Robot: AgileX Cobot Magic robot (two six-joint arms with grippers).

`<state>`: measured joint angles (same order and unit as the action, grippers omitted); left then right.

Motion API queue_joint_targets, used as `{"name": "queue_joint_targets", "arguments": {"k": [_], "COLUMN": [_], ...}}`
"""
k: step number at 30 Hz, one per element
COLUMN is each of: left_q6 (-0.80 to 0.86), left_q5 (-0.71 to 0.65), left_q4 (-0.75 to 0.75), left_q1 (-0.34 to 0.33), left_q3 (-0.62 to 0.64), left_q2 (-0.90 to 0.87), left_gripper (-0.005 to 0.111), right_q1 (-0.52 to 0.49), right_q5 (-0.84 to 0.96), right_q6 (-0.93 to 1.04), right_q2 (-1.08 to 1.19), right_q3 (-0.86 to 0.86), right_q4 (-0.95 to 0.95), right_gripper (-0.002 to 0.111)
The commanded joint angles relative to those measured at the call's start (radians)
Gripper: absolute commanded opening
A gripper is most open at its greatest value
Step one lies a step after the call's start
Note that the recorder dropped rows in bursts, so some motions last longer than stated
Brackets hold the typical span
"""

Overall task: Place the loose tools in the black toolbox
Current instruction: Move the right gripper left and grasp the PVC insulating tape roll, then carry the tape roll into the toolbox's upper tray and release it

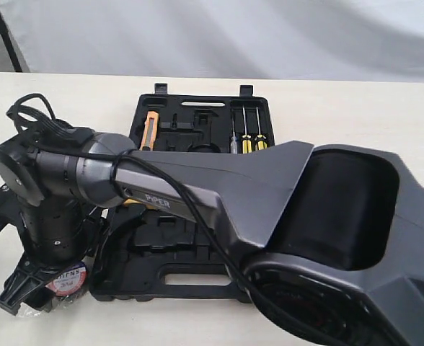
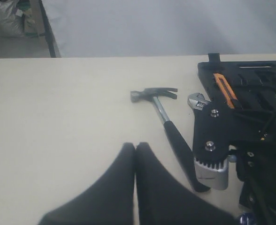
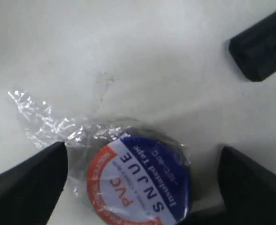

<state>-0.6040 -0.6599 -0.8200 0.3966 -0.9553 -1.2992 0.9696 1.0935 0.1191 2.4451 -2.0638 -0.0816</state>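
Note:
The black tape roll, in crinkled clear wrap with a red, white and blue label, lies on the table between the spread fingers of my right gripper, which is open. That arm reaches across to the lower left of the exterior view, its gripper pointing down over the tape roll. The steel claw hammer and the wrench's silver head lie beside the open black toolbox. My left gripper is shut and empty over bare table, short of the hammer.
In the toolbox lid sit screwdrivers and an orange-handled knife. The right arm's body hides much of the case and the hammer in the exterior view. A black rounded end lies near the tape; I cannot tell what it is.

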Motion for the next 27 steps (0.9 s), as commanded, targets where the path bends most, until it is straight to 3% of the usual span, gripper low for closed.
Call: {"name": "queue_joint_targets", "arguments": {"k": [1, 4, 9, 10, 19, 27], "left_q6": [-0.010, -0.010, -0.010, -0.010, -0.010, -0.010], "left_q5": [0.017, 0.017, 0.017, 0.017, 0.017, 0.017], "left_q4": [0.014, 0.014, 0.014, 0.014, 0.014, 0.014], "left_q1": [-0.003, -0.003, -0.003, -0.003, -0.003, -0.003], "left_q3": [0.009, 0.009, 0.009, 0.009, 0.009, 0.009], "left_q2": [0.008, 0.008, 0.008, 0.008, 0.008, 0.008], "left_gripper": [0.001, 0.001, 0.001, 0.001, 0.001, 0.001], "right_q1": [0.000, 0.000, 0.000, 0.000, -0.024, -0.245], "right_q5": [0.007, 0.007, 0.007, 0.007, 0.113, 0.128], "right_q6": [-0.006, -0.006, -0.006, -0.011, -0.029, -0.076], "right_q2": [0.004, 0.004, -0.010, -0.019, -0.143, -0.175], "right_q3": [-0.005, -0.005, -0.006, -0.007, -0.115, -0.115], "right_q4": [0.008, 0.008, 0.008, 0.008, 0.089, 0.123], "right_gripper": [0.078, 0.056, 0.004, 0.000, 0.000, 0.000]}}
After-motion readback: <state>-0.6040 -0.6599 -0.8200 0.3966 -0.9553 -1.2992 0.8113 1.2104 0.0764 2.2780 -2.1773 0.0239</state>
